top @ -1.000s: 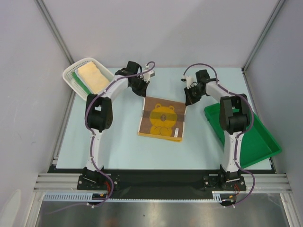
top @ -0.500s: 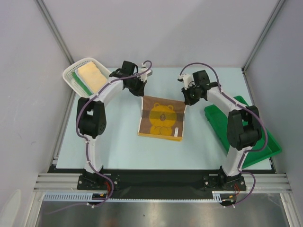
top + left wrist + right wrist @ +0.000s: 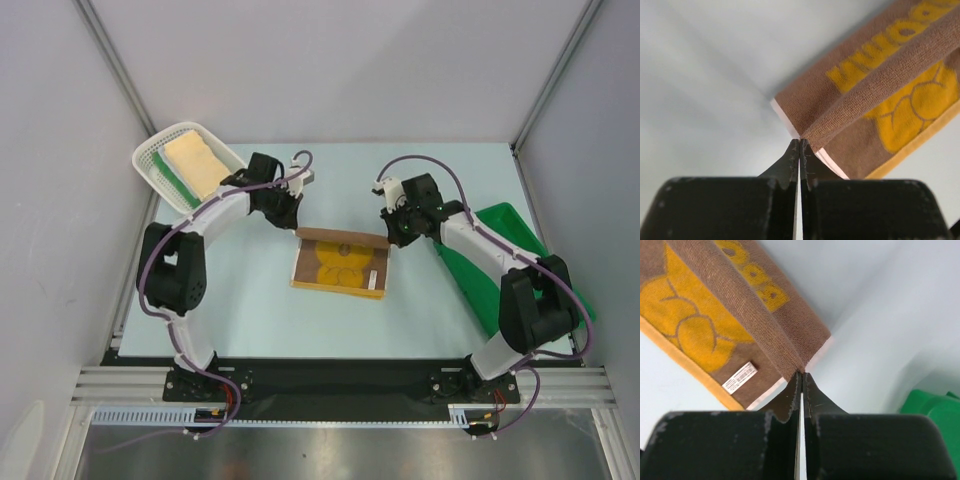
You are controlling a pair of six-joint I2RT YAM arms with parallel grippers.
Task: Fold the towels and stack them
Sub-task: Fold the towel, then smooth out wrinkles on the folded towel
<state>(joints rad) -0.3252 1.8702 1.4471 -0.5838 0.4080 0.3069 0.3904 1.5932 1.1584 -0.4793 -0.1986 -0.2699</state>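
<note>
The brown towel (image 3: 340, 262) with a yellow bear printed on it lies in the middle of the pale blue table (image 3: 230, 290), between the two arms. Its far edge is raised off the surface and doubled toward the near side, so only the lower part of the bear shows from above. The left gripper (image 3: 800, 145) is clenched on the far-left corner of that raised edge, its jaws pressed together with the cloth pinched at their tips. The right gripper (image 3: 801, 375) grasps the far-right corner in the same way, jaws closed on the fold. In both wrist views a thick ridge of brown terry runs away from the fingertips across yellow lettering. A small white label (image 3: 740, 377) sits on the towel near its yellow border on the right side. A white basket (image 3: 150, 165) at the far-left corner of the table holds a folded yellow towel (image 3: 198, 165). A green tray (image 3: 495, 215) lies at the right side, partly under the right arm.
</note>
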